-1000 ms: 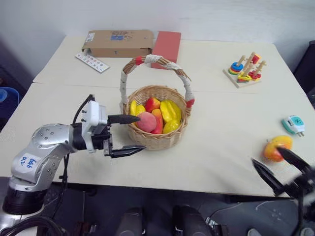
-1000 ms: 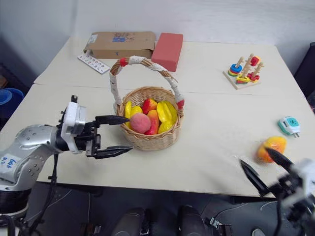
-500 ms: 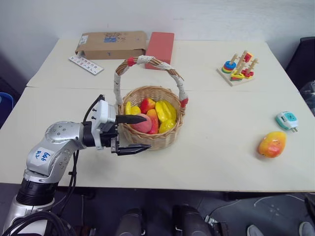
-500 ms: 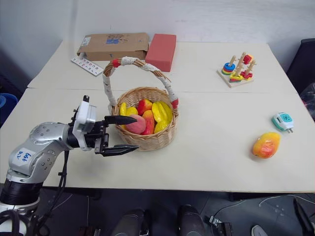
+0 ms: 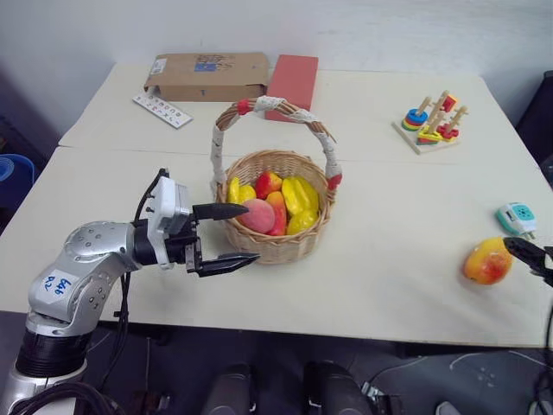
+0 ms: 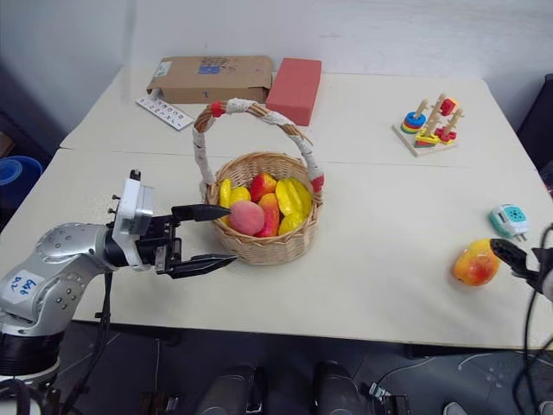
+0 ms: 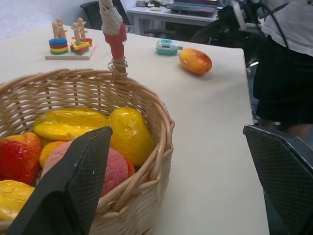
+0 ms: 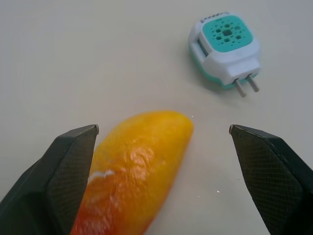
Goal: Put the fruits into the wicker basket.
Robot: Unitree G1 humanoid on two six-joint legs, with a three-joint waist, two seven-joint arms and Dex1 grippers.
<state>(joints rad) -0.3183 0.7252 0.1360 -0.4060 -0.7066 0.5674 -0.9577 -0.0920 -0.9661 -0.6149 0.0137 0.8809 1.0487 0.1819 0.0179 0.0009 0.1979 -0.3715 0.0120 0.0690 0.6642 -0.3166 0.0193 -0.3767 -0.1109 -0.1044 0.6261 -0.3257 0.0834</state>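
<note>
The wicker basket stands mid-table holding several fruits, among them a pink peach and yellow and red pieces. My left gripper hovers open and empty at the basket's front-left side, with its upper finger reaching over the rim beside the peach. A yellow-orange mango lies on the table near the right edge. My right gripper is open and wide just short of the mango. The fruit's near end sits between the fingertips, which do not touch it.
A teal-and-white plug gadget lies just behind the mango. A ring-stacking toy stands at the back right. A cardboard box, a red block and a printed strip lie at the back. A person stands past the table's front edge, toward the right.
My right gripper has swung from the front right corner out to the right edge, level with the mango, still open. The left gripper has stayed by the basket. The camera has shifted and returned.
</note>
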